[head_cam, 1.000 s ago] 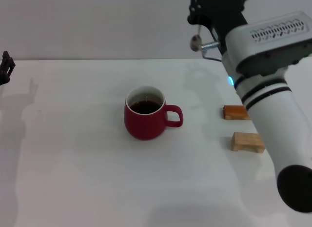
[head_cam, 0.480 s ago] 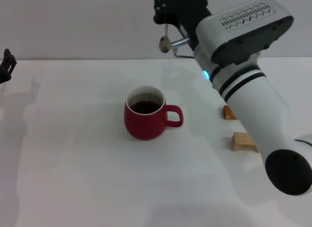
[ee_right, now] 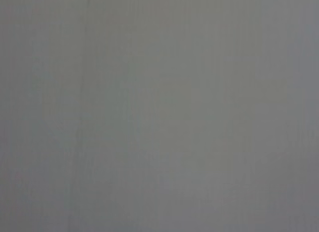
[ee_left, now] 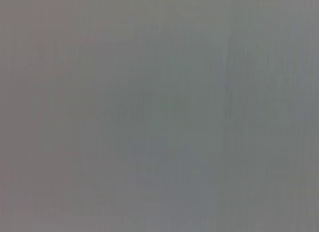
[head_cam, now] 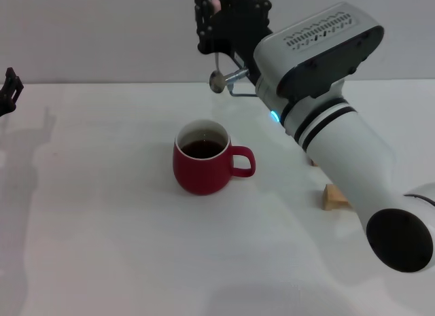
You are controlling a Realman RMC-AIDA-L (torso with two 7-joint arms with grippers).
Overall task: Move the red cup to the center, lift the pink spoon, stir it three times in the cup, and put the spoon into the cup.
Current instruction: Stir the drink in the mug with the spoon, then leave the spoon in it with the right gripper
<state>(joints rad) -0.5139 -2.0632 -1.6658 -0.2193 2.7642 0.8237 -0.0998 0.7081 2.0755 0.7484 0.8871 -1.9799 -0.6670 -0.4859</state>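
Head view: white desk [head_cam: 102, 248], plain grey wall behind. The red cup [head_cam: 202, 166] sits mid-desk, dark liquid inside, handle toward the right arm. Right tool [head_cam: 216, 17] clamps the pink spoon [head_cam: 217, 68], bowl down, above and behind the cup. Wooden block [head_cam: 331, 197] by the right arm. Left tool [head_cam: 8, 90] at desk edge, grip state unclear. Both wrist views: blank grey.

Red cup [head_cam: 202, 168]: squat, rounded, dark red with white inner wall, dark liquid inside, upright near the table's middle, loop handle toward the right edge. Pink spoon [head_cam: 217, 70]: hanging upright in the air above the far edge, grey bowl lowest, beyond the cup.
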